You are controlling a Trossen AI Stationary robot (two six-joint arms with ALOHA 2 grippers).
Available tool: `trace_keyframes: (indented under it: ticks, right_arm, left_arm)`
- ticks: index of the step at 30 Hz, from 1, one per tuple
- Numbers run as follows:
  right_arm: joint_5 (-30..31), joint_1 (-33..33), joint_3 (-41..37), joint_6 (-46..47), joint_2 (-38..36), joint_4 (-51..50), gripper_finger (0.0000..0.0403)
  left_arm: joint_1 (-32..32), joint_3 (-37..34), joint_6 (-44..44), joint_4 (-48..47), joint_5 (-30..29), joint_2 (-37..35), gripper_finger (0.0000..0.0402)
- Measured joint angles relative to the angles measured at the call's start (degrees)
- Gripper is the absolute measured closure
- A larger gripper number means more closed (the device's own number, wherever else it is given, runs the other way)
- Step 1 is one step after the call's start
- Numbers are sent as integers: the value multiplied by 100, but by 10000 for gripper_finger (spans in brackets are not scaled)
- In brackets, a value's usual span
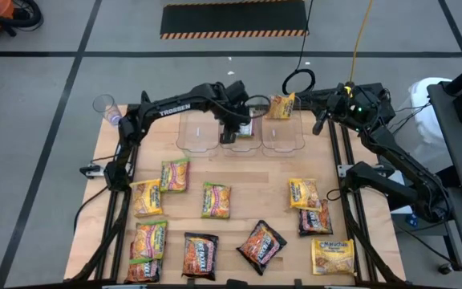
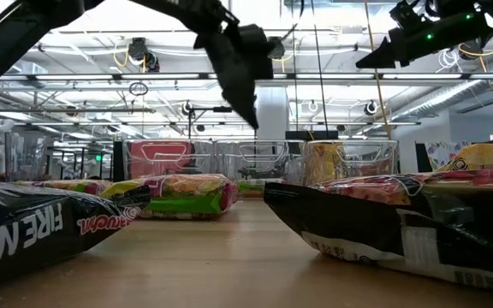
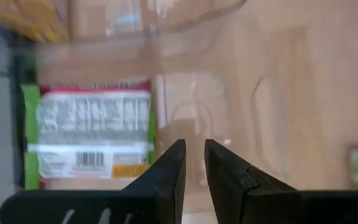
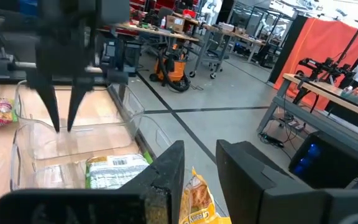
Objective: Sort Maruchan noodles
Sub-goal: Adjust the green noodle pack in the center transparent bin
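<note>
Left wrist view: green-edged packet [image 3: 89, 134] label-up in bin [image 3: 166, 37] | both tools narrowly apart, empty

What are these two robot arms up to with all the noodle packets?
They are sorting ramen packets into three clear bins at the table's far edge. The left gripper hangs over the middle bin, empty, above a green-edged packet already inside. The right gripper waits by the right bin, which holds a yellow packet. About ten packets remain spread on the table.
</note>
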Motion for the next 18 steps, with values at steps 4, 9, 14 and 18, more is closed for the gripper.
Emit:
trace_keyframes:
  ticks: [4, 9, 14, 18]
  right_arm:
    - [1, 0, 1, -4, 0, 0, 314]
    - [1, 0, -1, -4, 0, 1, 314]
    - [1, 0, 1, -4, 0, 2, 314]
    - [1, 0, -1, -4, 0, 3, 314]
  left_arm:
    - [-5, -489, -45, 323, -158, 17, 334]
    - [-16, -1005, -6, 770, -365, 9, 334]
    - [-12, -1250, 131, 1017, -718, 4, 334]
    - [-10, -1422, 261, 1150, -970, 4, 334]
